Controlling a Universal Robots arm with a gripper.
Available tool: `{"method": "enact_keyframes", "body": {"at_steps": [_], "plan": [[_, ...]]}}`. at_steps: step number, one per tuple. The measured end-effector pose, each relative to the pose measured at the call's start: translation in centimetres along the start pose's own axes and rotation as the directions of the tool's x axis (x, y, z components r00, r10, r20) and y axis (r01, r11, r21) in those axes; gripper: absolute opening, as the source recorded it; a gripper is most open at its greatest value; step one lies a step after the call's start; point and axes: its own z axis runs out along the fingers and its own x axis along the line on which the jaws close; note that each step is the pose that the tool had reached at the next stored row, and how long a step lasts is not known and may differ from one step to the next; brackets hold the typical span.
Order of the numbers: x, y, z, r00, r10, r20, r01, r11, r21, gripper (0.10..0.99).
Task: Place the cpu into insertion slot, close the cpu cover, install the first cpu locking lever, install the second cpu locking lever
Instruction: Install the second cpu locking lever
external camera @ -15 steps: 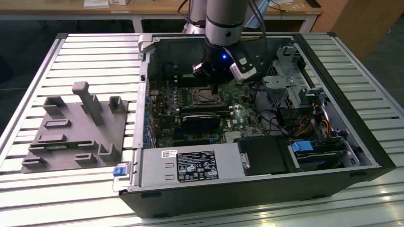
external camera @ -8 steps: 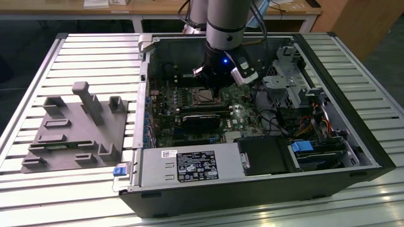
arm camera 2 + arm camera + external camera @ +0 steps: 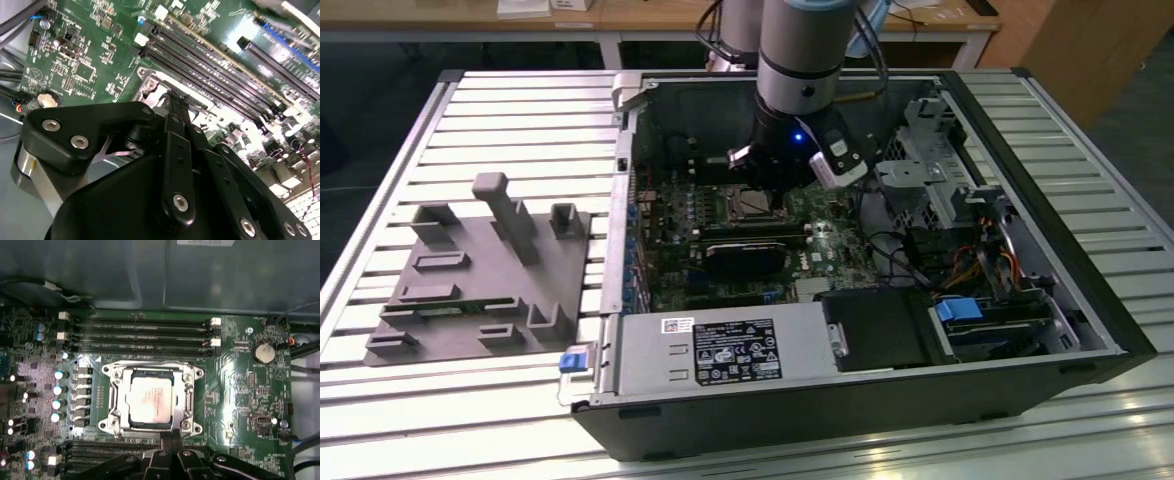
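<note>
The cpu (image 3: pixel 150 400), a silver-grey square chip, lies flat in the insertion slot (image 3: pixel 111 374) on the green motherboard. The cpu cover (image 3: pixel 187 401), a silvery frame with a cut-out middle, lies down around the chip. My gripper (image 3: pixel 172 439) has its black fingers pressed together, tips above the socket's edge, with nothing visible between them. In the second wrist view the gripper (image 3: pixel 173 96) hangs above the socket's silvery rim (image 3: pixel 150 85). In the exterior view the gripper (image 3: pixel 766 192) hangs inside the open computer case, just above the insertion slot (image 3: pixel 754 206). I cannot make out how the locking levers stand.
Long black memory slots (image 3: pixel 145 332) run beside the socket, and a row of capacitors (image 3: pixel 59 395) lines another side. A black block (image 3: pixel 744 255) sits on the board nearby. Drive bays and cables (image 3: pixel 961 260) fill the exterior view's right. A grey fixture (image 3: pixel 487 270) stands outside the case.
</note>
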Motion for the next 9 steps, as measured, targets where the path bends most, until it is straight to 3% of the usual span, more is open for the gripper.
{"method": "enact_keyframes", "body": {"at_steps": [4, 9], "plan": [[0.14, -0.48, -0.05, 1.0, 0.0, 0.0, 0.0, 1.0, 0.0, 0.106], [1.1, -0.67, -0.08, 1.0, 0.0, 0.0, 0.0, 1.0, -0.002, 0.106]]}}
